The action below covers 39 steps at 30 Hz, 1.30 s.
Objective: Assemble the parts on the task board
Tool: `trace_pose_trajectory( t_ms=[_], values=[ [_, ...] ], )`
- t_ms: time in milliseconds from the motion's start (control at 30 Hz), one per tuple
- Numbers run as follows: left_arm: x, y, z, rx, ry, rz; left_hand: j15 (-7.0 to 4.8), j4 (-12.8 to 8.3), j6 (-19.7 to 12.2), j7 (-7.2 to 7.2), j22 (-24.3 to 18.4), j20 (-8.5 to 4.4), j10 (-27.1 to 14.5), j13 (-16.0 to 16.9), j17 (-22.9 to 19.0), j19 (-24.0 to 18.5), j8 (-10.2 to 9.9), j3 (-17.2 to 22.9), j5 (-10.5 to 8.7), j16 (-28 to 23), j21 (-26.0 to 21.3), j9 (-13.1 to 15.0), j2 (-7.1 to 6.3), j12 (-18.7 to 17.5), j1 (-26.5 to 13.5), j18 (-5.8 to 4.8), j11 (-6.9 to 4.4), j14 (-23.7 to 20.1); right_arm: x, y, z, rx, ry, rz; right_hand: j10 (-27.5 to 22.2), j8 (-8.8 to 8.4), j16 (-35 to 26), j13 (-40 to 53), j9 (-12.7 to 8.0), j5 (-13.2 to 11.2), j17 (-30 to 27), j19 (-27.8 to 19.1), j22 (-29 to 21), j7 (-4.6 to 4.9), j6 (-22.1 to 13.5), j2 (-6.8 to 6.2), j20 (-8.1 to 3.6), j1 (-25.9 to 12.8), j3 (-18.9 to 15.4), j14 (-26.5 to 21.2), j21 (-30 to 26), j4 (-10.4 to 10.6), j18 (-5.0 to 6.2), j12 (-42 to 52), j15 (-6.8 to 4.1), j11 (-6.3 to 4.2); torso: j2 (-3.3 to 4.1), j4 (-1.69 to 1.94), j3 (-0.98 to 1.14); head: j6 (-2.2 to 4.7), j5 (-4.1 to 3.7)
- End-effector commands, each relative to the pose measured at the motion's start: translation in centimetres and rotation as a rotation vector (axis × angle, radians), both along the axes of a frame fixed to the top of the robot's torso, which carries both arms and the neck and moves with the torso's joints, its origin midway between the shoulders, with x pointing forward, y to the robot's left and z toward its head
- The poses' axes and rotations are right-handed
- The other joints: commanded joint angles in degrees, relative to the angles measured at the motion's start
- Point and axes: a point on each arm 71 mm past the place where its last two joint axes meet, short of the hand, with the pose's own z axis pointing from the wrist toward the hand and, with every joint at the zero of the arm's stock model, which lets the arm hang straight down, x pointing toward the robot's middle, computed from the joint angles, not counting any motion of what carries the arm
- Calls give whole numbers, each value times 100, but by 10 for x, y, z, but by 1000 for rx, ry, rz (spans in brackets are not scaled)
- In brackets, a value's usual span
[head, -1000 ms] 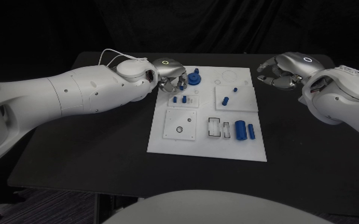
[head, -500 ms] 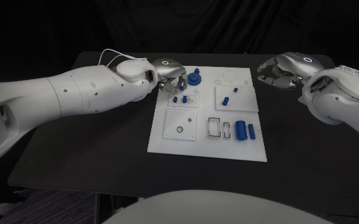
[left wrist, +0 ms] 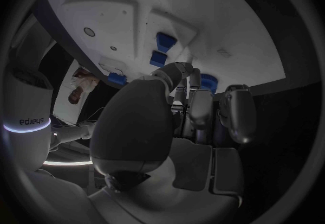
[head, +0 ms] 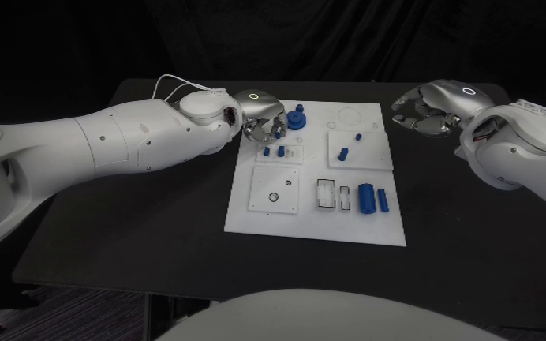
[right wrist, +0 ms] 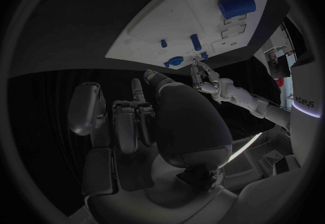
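Left robot hand [head: 263, 119] is hovering over the far left corner of the white board [head: 256, 216], fingers [left wrist: 193, 106] curling down beside the blue round part with a peg [head: 296, 120]; cannot tell whether it is gripping anything. Two small blue pegs [head: 273, 151] are standing on the board just nearer the robot than that hand. Right robot hand [head: 430, 110] is hanging off the board's far right edge, over the black surface [head: 136, 222], fingers curled in with nothing in them. A small blue pin [head: 344, 152] is standing right of the pegs, a smaller blue stud [head: 357, 136] just beyond it. A thick blue cylinder [head: 365, 198] and a thin blue cylinder [head: 383, 200] are lying side by side on the board's near right part.
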Motion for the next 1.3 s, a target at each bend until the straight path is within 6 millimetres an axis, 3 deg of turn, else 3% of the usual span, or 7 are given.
trace_pose_trajectory(
  t_ms=[33,567,633,733,800,1000,1300],
  values=[
    [0,-1,-2,5,9,-4,12,-22,-57,-3,967,-10,44,-3,-23,-40,-20,20,10,-46,-30,5,36,-21,-9,-28,-5,-43,0,0,-1,-1,0,-5,596,-24,17,1508,-6,16,1510,-11,910,10,41,31,-42,5,17,600,-38,-6,91,15,-7,-8,1,0,0,-1,2],
    [0,-4,-2,7,13,-6,12,-49,-82,-13,957,-10,61,-1,-92,-61,-57,25,2,-97,-65,-8,27,-36,-3,-20,-2,-73,0,0,-1,-2,0,-5,596,-24,17,1508,-6,16,1510,-11,910,10,41,31,-42,5,17,600,-38,-6,91,15,-7,-8,6,2,-5,-1,12],
    [0,-4,-3,12,19,-5,27,-67,-212,-33,945,-2,10,-34,-137,-87,-147,44,-78,-138,-107,-49,13,-113,-10,-14,20,-96,0,-1,-1,-2,0,-6,596,-24,17,1508,-6,16,1510,-11,910,10,41,31,-42,5,17,600,-38,-6,91,15,-7,-8,6,4,-4,-1,11],
    [0,-3,-4,22,31,-2,96,-75,-904,-167,913,54,-113,-233,-265,-164,-189,149,-387,-239,-233,-320,-69,-436,-58,6,101,-172,0,-1,-1,-2,0,-6,596,-24,17,1508,-6,16,1510,-11,910,10,41,31,-42,5,17,600,-38,-6,91,15,-7,-8,6,7,-4,-1,8],
    [0,-3,-4,25,35,-1,120,-56,-1146,-233,892,80,-183,-352,-315,-210,-188,172,-573,-279,-312,-440,-112,-625,-86,22,122,-213,0,-1,-1,-1,0,-6,596,-24,17,1508,-6,16,1510,-11,910,10,41,31,-42,5,17,600,-38,-6,91,15,-7,-8,6,7,-5,-1,10],
    [1,-1,-4,28,36,5,160,-47,-1459,-317,857,122,-326,-549,-431,-287,-186,165,-737,-366,-464,-632,-176,-932,-53,48,180,-308,0,-1,-1,-2,0,-7,596,-28,17,1508,-15,15,1510,-12,909,10,44,31,-44,0,20,600,-45,-11,91,15,-8,-8,3,1,-3,-1,11],
    [3,6,-3,17,12,26,189,0,-1590,-348,831,152,-472,-636,-532,-340,-173,84,-908,-439,-576,-746,-188,-1085,-39,66,220,-380,-1,-2,-1,-1,0,-9,596,-47,17,1508,-32,15,1510,-11,909,17,7,23,-45,-5,20,600,-47,-15,91,15,-8,-5,4,8,-3,-1,7]
  ],
)
